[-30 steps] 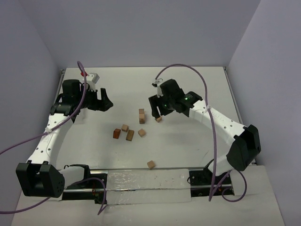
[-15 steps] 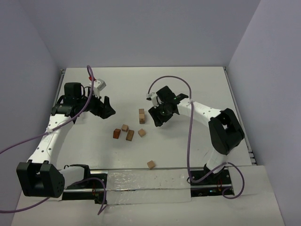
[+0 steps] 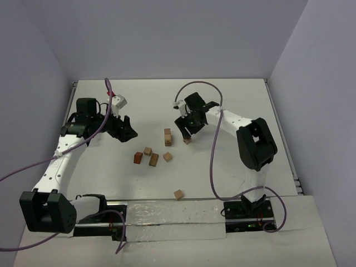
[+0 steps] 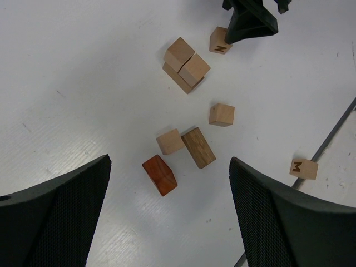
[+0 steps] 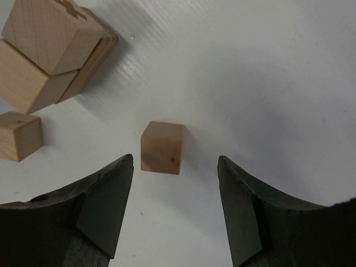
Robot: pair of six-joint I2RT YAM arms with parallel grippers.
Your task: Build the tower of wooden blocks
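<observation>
The tower (image 3: pixel 167 136) is only a short stack of pale blocks near the middle of the white table (image 3: pixel 233 105), and it has two layers. In the right wrist view its top cube carries a dark burnt mark that is cut off by the frame edge and is unreadable. Just to the right of the tower, a lone tan cube (image 5: pixel 162 147) sits on the table. The right gripper (image 3: pixel 186 132) hangs over it with its claw partly spread. One finger stands on each side of the cube, with a gap showing on both sides, so nothing is gripped. In the left wrist view this cube shows one branded letter on its side, either N or Z depending on which way it is read. The left gripper (image 3: pixel 129 129) is to the left of the blocks with its claw wide and empty. Below it lie four loose blocks: a reddish-brown block (image 4: pixel 159 174), a small tan cube (image 4: pixel 169 141) touching a darker brown cuboid (image 4: pixel 198 147), and another tan cube (image 4: pixel 222 114) a little apart. A seventh block (image 4: pixel 303 168), well apart near the front edge of the table, plainly reads "M".
</observation>
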